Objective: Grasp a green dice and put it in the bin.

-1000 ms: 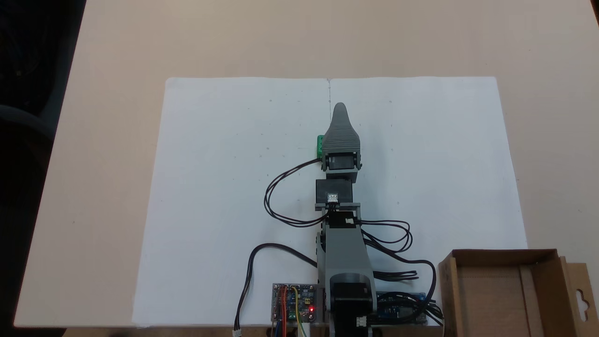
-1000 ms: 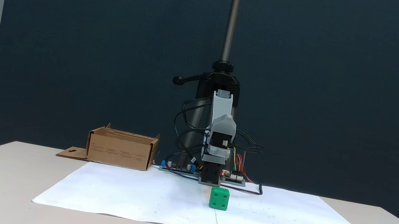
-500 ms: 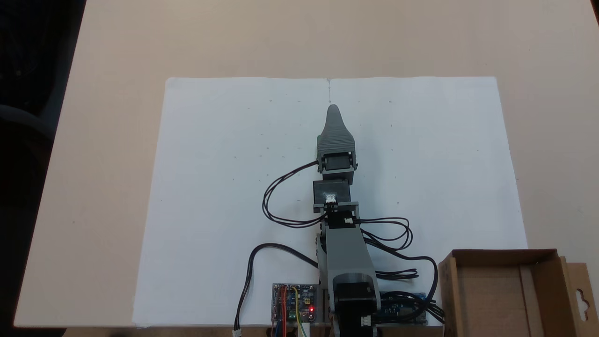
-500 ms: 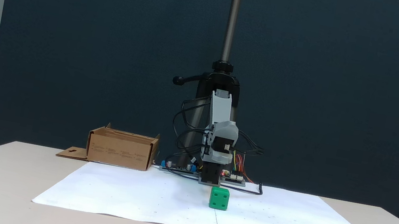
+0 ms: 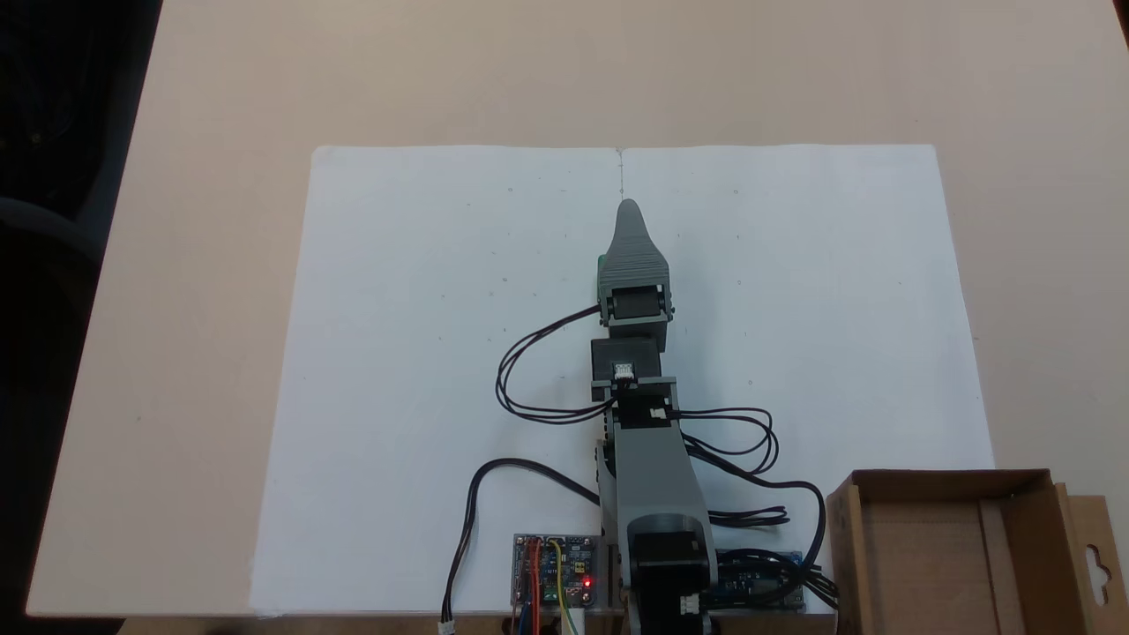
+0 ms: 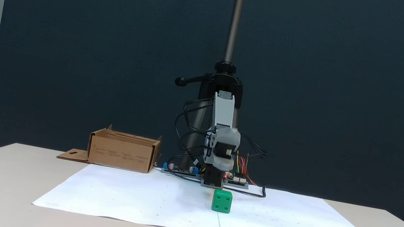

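The green dice [image 6: 222, 200] rests on the white paper in front of the arm, with dark pips on the face toward the camera. From above, the grey gripper [image 5: 628, 208] covers almost all of it, and a thin sliver of the green dice [image 5: 601, 262] shows at the gripper's left edge. In a fixed view from the front, the gripper [image 6: 219, 157] hangs clear above the dice without touching it and looks slightly blurred. I see one jaw from above, so its opening stays hidden. The bin [image 5: 1023, 483], an open cardboard box, stands beside the arm's base; in the front view the bin [image 6: 122, 153] sits at the left.
White paper sheets [image 5: 423, 353] cover the table's middle. Black cables [image 5: 529, 353] loop beside the arm, and circuit boards [image 5: 556, 573] lie at its base. A dark post [image 6: 236, 15] and a blue partition stand behind. The bin's flap [image 5: 1094, 556] sticks out on the right.
The gripper has swung slightly left in the view from above, hiding nearly all of the dice. The dice and the bin have not moved.
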`<state>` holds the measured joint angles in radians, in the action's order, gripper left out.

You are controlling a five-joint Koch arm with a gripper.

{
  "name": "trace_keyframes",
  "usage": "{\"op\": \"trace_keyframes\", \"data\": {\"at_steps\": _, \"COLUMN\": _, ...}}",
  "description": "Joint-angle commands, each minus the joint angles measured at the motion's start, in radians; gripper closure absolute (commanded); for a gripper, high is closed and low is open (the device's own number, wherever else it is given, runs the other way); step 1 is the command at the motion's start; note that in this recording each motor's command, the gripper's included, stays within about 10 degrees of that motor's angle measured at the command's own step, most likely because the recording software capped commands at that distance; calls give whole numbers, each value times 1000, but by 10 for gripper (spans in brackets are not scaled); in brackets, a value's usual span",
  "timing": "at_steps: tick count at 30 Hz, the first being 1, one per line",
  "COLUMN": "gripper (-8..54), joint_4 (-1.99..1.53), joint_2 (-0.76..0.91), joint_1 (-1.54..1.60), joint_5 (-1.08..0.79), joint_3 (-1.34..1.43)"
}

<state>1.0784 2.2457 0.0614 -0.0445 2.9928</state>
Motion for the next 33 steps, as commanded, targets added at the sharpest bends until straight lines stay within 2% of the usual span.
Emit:
{"op": "trace_keyframes", "data": {"at_steps": 1, "gripper": 39, "joint_4": -158, "joint_2": 106, "joint_1": -3, "joint_5": -44, "joint_3": -114}}
{"op": "trace_keyframes", "data": {"at_steps": 10, "gripper": 37, "joint_4": -768, "joint_2": 100, "joint_1": -44, "joint_5": -49, "joint_3": -446}}
{"op": "trace_keyframes", "data": {"at_steps": 14, "gripper": 19, "joint_4": -1027, "joint_2": 98, "joint_1": -44, "joint_5": -117, "joint_3": -522}}
{"op": "trace_keyframes", "data": {"at_steps": 20, "gripper": 24, "joint_4": -1405, "joint_2": 25, "joint_1": -48, "joint_5": -115, "joint_3": -758}}
{"op": "trace_keyframes", "data": {"at_steps": 27, "gripper": 24, "joint_4": -1764, "joint_2": -206, "joint_1": -46, "joint_5": -52, "joint_3": -988}}
{"op": "trace_keyframes", "data": {"at_steps": 33, "gripper": 25, "joint_4": -1842, "joint_2": -428, "joint_1": -40, "joint_5": 38, "joint_3": -1147}}
